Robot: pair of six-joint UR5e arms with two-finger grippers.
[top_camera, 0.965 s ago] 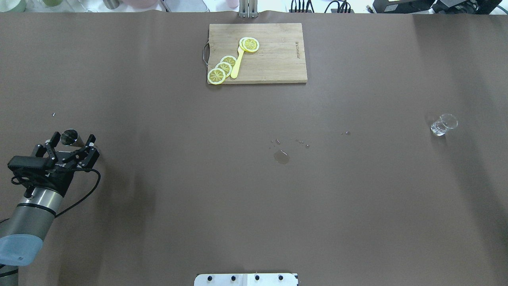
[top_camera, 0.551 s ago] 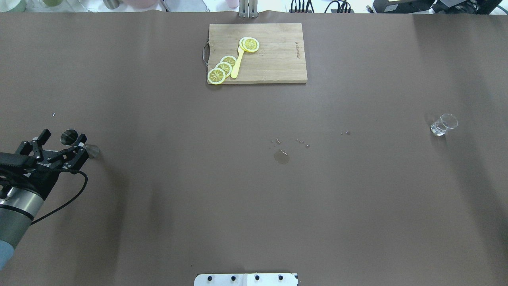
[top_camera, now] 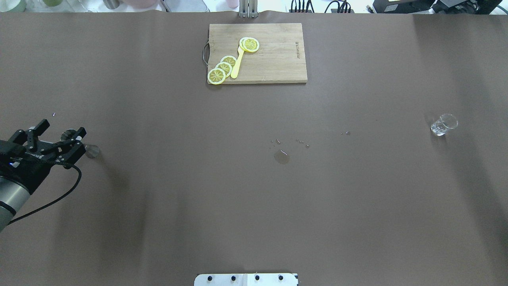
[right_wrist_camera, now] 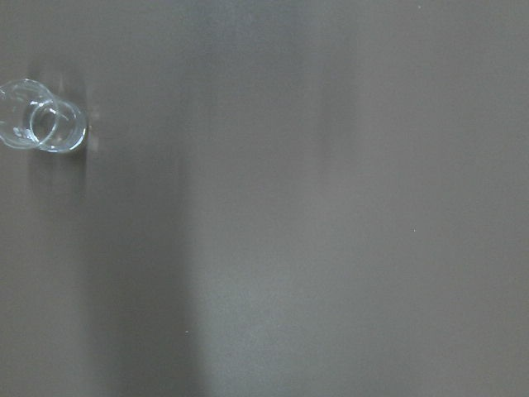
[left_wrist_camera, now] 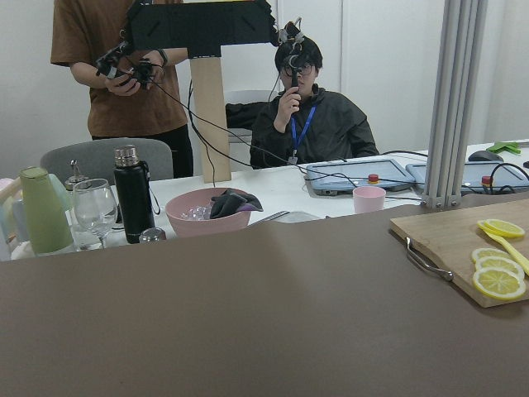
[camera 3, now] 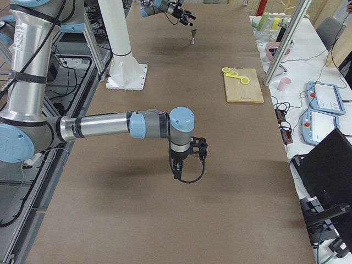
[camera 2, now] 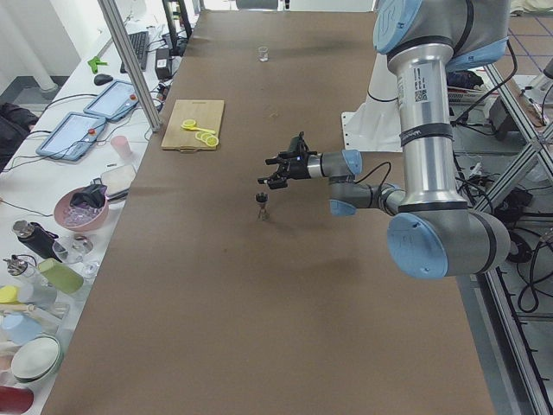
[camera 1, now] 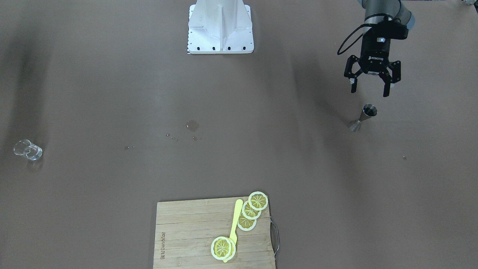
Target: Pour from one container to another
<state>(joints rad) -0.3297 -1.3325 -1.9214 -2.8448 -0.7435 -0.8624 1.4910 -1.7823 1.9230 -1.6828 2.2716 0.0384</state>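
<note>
Left gripper (camera 1: 369, 90) spread wide, empty, hovering near the upright jigger (camera 1: 363, 117). Right gripper (camera 3: 197, 149) shows only side-on; spread wide, empty.

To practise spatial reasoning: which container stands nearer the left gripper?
The metal jigger, close by the left gripper; the clear glass stands far away at the opposite end.

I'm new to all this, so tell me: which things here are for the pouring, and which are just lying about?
For pouring: metal jigger, clear glass, left pincer.
Lying about: cutting board, lemon slices, puddle.
</note>
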